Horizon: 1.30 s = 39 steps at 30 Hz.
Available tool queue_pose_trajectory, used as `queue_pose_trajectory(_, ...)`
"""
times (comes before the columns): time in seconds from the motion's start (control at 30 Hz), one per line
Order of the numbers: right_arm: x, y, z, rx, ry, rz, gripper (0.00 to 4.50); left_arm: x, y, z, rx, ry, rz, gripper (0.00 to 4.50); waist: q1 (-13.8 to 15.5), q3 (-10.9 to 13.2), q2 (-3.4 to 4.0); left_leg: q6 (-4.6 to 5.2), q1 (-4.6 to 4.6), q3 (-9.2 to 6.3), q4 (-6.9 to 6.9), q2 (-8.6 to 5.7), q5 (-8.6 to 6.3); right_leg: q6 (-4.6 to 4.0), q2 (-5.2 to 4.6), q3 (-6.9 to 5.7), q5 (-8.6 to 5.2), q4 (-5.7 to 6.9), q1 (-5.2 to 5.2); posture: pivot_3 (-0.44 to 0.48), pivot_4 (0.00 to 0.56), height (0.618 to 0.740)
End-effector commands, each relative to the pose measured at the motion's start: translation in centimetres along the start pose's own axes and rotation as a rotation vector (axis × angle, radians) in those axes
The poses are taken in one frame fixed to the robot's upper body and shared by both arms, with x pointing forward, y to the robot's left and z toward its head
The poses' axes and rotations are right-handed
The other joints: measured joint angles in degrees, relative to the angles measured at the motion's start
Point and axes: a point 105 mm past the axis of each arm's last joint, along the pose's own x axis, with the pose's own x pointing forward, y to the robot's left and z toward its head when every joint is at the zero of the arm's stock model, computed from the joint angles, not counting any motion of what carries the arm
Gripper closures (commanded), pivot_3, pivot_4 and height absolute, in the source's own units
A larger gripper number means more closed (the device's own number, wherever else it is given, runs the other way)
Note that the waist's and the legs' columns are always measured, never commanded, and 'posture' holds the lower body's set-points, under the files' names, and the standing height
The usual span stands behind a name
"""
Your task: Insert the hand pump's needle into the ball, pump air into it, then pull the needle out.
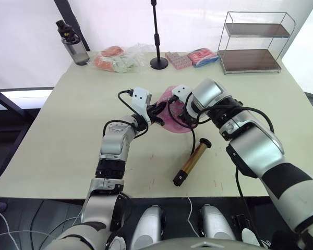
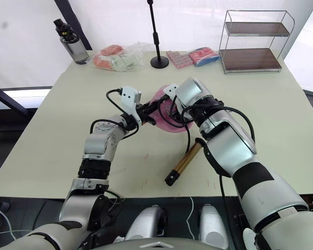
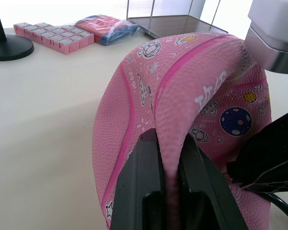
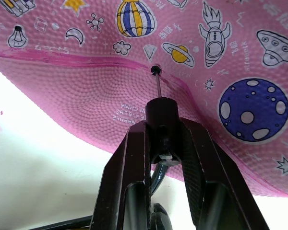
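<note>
The pink ball hangs limp and partly flattened above the table's middle. My left gripper is shut on a raised fold of its skin. The right gripper is shut on the black fitting of the needle. The thin pin points at the ball's small black valve hole and its tip meets the hole; how deep it sits I cannot tell. The hand pump lies on the table nearer to me, gold cylinder flat. Its black hose runs up to the right gripper.
Along the far edge of the table stand a dark bottle, bagged items, a black pole stand, pink packets, a red-blue pack and a wire shelf.
</note>
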Motion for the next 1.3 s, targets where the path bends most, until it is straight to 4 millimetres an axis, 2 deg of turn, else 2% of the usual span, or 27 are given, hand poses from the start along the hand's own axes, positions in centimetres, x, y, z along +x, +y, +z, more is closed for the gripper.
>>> queue_pose_trajectory(0.03,0.6,1.4,0.8,0.002,-0.036,0.041,4.16,1.2,-3.5,-1.2,-0.05,0.023,-0.128,4.47,-0.03,0.0,0.0,0.0,0.0,-0.05,-0.01,-0.01,0.0,-0.01,0.0,-0.02,0.0,0.0,0.0,0.0,0.15,0.736)
queue_pose_trajectory(0.33,0.6,1.4,1.5,0.045,-0.066,0.036,4.16,1.4,-4.0,-1.4,-0.056,0.025,-0.139,4.47,-0.12,-0.08,-0.02,-0.02,0.0,-0.18,-0.05,-0.04,0.0,-0.03,0.0,-0.06,0.01,0.0,0.0,0.0,0.15,0.736)
queue_pose_trajectory(0.47,0.8,2.7,2.2,0.106,-0.118,0.127,4.16,1.3,-4.0,-1.5,-0.057,0.029,-0.139,4.47,-0.21,-0.15,-0.06,-0.02,0.0,-0.21,-0.07,-0.04,0.0,-0.04,-0.01,-0.07,0.01,0.0,0.0,0.0,0.15,0.736)
queue_pose_trajectory(0.6,1.0,2.1,1.9,0.081,-0.122,0.11,4.16,1.3,-3.9,-1.7,-0.056,0.032,-0.132,4.47,-0.33,-0.25,-0.11,-0.03,0.04,-0.36,-0.15,-0.09,0.0,-0.1,0.01,-0.08,0.04,-0.01,-0.01,0.0,0.15,0.736)
queue_pose_trajectory(1.0,0.0,-0.8,0.8,-0.056,-0.131,0.057,4.16,1.2,-3.0,-2.1,-0.017,0.052,-0.113,4.47,-0.18,-0.27,-0.1,-0.05,0.04,-0.51,-0.2,-0.16,0.02,-0.15,0.03,-0.1,0.06,-0.04,-0.03,0.0,0.15,0.736)
queue_pose_trajectory(1.3,-0.4,-0.9,-0.3,-0.111,-0.139,0.079,4.16,1.3,-2.9,-2.4,-0.013,0.056,-0.113,4.47,0.22,-0.25,-0.08,-0.05,-0.07,-0.58,-0.21,-0.2,0.02,-0.14,0.0,-0.17,0.06,-0.09,-0.04,0.0,0.15,0.736)
